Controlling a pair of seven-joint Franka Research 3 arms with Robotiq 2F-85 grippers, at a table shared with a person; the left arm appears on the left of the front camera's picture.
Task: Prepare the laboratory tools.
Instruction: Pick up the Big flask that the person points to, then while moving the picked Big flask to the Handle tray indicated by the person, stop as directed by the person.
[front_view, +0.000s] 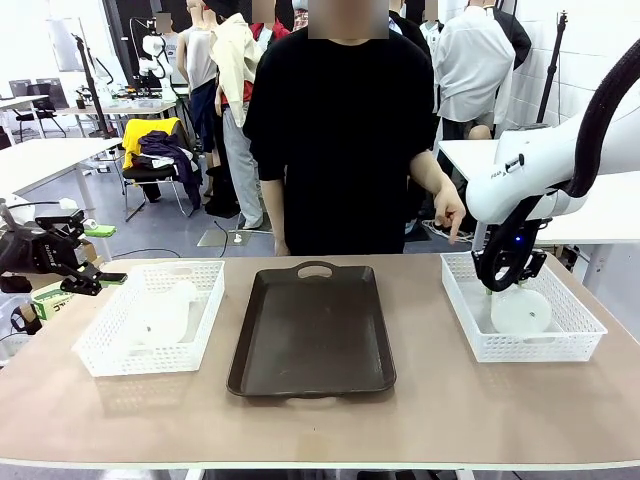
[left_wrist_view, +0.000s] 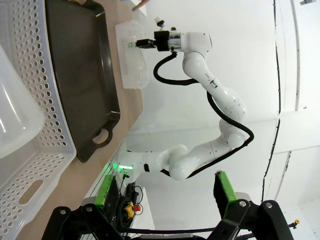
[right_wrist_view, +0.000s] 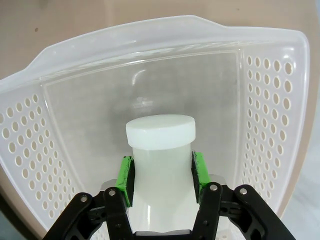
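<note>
Right end effector (right_wrist_view: 160, 176) is clamped on the neck of the flask (right_wrist_view: 160, 131) lying on its side in the basket (front_view: 575, 330) at the lower right of the front view, with a green pad on each side just under the cap. Left end effector (front_view: 88, 276) hangs wide open at the left edge, beside the other basket (front_view: 100, 355). The second flask (front_view: 160, 315) in there seems to be lying on its side, but it's too washed out to be sure.

Left wrist view's edge cuts off the flask (left_wrist_view: 15, 120) inside its basket (left_wrist_view: 55, 115).
</note>
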